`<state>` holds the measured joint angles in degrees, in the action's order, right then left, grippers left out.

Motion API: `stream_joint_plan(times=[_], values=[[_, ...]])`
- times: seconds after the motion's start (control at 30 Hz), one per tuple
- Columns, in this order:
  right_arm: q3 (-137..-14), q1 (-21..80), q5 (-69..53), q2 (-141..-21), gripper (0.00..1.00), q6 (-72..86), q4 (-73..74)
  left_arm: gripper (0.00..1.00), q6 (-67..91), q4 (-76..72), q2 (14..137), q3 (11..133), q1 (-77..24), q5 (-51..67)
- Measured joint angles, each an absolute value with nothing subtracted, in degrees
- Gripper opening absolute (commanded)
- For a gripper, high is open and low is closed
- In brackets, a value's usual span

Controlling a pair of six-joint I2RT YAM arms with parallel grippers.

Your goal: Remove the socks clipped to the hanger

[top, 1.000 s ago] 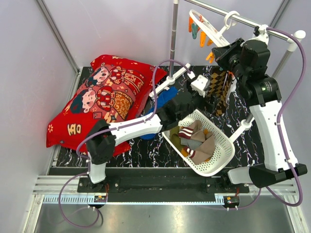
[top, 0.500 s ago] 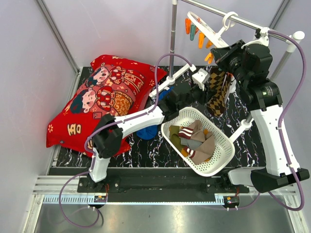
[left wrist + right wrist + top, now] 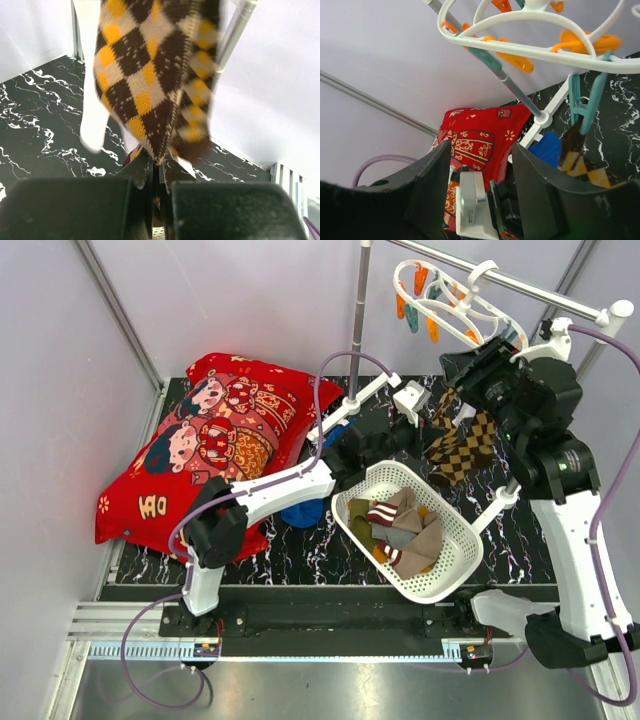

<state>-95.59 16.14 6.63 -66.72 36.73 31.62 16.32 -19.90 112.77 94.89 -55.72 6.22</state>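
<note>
Shows one brown checked sock [image 3: 462,445] dangling from a teal peg [image 3: 585,97] of the white ring hanger [image 3: 440,295], hooked on a rail above the table [image 3: 290,550]. Shows the left pincer [image 3: 159,175] pinched shut on the sock's lower tip, and the right pincer [image 3: 480,200] gaping wide just under the hanger, holding nothing. Looks soft, light and limp; likely to stretch before slipping free, and to swing the hanger if tugged hard. Best gripped low on the cloth, as here, or close under the peg, then drawn steadily downward. Also shows other socks [image 3: 400,530] lying in the white basket [image 3: 460,540] below.
</note>
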Motion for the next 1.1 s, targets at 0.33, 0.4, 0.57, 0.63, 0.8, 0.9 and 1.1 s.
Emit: stream_joint_plan(times=[0.33, 0.4, 0.57, 0.63, 0.8, 0.9, 1.1], values=[[-99.72, 16.14, 12.78, -63.33, 0.65, 32.86, 38.52, 0.00, 15.99, -19.51, 108.57, 92.71, -57.71, 3.84], [-101.30, 16.14, 14.96, -64.10, 0.65, 31.83, 40.77, 0.00, 15.27, -19.31, 108.05, 92.44, -58.46, 2.70], [-108.12, 16.14, 20.45, -69.12, 0.65, 29.21, 46.02, 0.00, 13.96, -19.22, 107.24, 91.55, -59.81, -0.38], [-111.11, 16.12, 22.04, -71.68, 0.65, 28.36, 48.23, 0.00, 13.34, -19.22, 107.00, 91.09, -60.31, -1.85], [-115.04, 16.14, 23.57, -76.53, 0.64, 26.55, 51.96, 0.00, 11.46, -19.29, 106.96, 90.19, -60.99, -5.23], [-115.20, 16.14, 23.51, -77.95, 0.63, 25.69, 53.34, 0.00, 10.52, -19.35, 106.96, 89.91, -61.10, -6.31], [-115.57, 16.14, 23.51, -79.72, 0.60, 24.58, 54.72, 0.00, 9.34, -19.40, 106.96, 89.89, -61.30, -7.35]])
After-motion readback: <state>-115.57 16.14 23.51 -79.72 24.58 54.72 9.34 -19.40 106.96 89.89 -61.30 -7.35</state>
